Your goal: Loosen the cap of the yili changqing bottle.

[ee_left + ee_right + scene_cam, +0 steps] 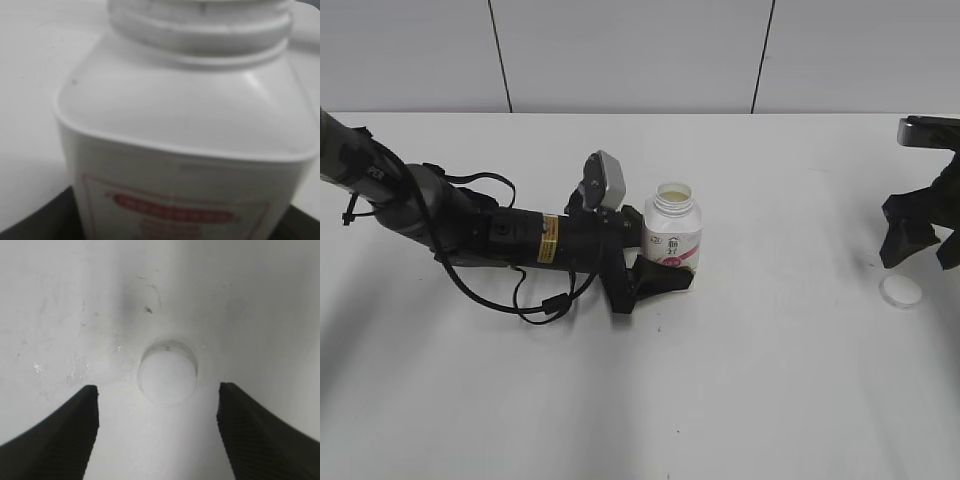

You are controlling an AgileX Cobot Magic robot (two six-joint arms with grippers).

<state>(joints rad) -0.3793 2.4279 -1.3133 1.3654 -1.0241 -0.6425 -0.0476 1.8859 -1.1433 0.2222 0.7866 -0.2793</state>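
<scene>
The yili changqing bottle [673,235] stands upright mid-table with its wide neck open and no cap on it. It fills the left wrist view [185,115], blurred, with a red label. My left gripper [660,272] is open around the bottle's lower body. The white cap [901,290] lies flat on the table at the right. In the right wrist view the cap [167,372] lies just ahead of my open, empty right gripper [157,390]. In the exterior view that right gripper [925,245] hangs a little above and behind the cap.
The white table [740,400] spreads around both arms. My left arm [470,225] with its cables lies low across the left half. A grey panelled wall [640,50] stands behind the table's far edge.
</scene>
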